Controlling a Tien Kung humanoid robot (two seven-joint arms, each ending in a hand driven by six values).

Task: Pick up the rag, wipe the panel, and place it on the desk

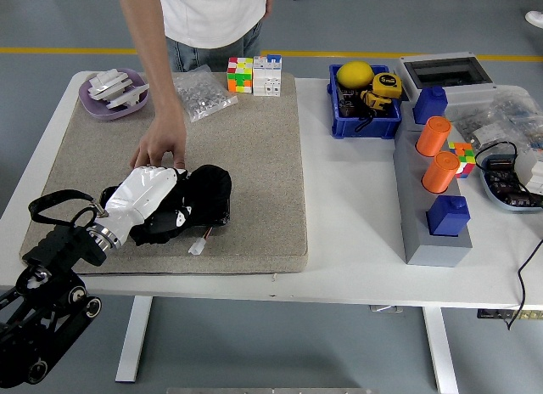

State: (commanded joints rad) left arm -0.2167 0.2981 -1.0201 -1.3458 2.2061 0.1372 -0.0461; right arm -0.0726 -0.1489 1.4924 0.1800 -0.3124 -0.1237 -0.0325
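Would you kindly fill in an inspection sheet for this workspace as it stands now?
Surface: white table with a beige mat on its left part.
Job's things: black rag under the left hand, covering most of the black panel; a person's hand rests at the panel's far edge.
Clutter: purple dish, clear bag, cubes, blue bin with a yellow ball, grey stand with orange cylinders and blue blocks.
Hands: left on the rag; right not in view.
Cables: short wire with white plug beside the panel; black cable at the right edge.
Surroundings: grey floor with a yellow line.
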